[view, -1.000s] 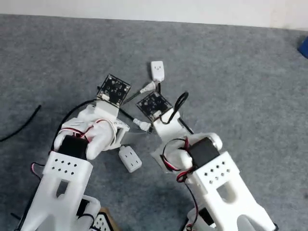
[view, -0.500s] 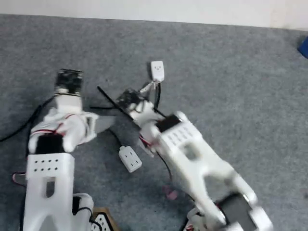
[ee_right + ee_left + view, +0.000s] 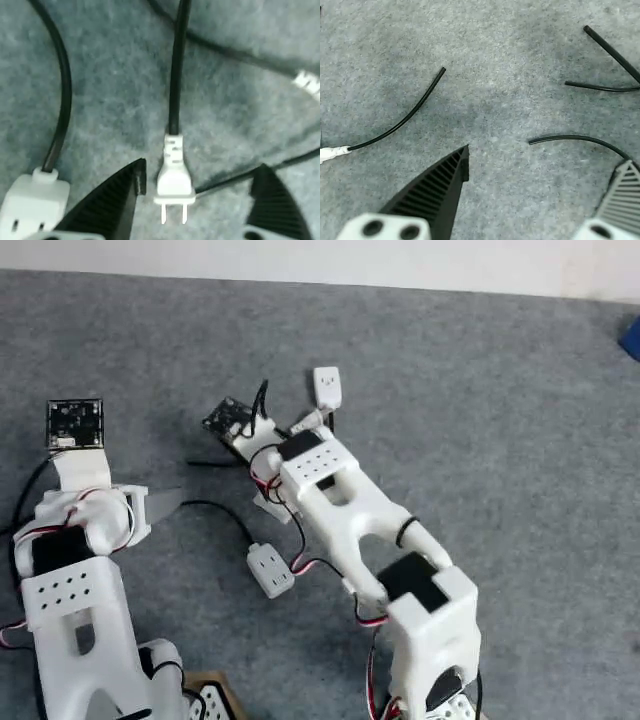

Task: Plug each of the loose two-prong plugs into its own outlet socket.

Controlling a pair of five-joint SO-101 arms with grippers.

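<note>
A white two-prong plug on a black cable lies on the grey carpet between the fingers of my open right gripper, nearer one finger, prongs toward the camera. A white outlet socket with its own black cable lies just beside it. From above, my right arm stretches over the middle, between one outlet socket and another outlet socket, with a second white plug beside the far one. My left gripper stands open over bare carpet and loose black cable, at the left.
Black cables cross the carpet between the two arms. A white wall strip runs along the far edge. A blue object sits at the far right. Open carpet lies to the right of the right arm.
My left arm has swung away to the left, off the middle. My right arm has stretched forward and left over the plugs and cables.
</note>
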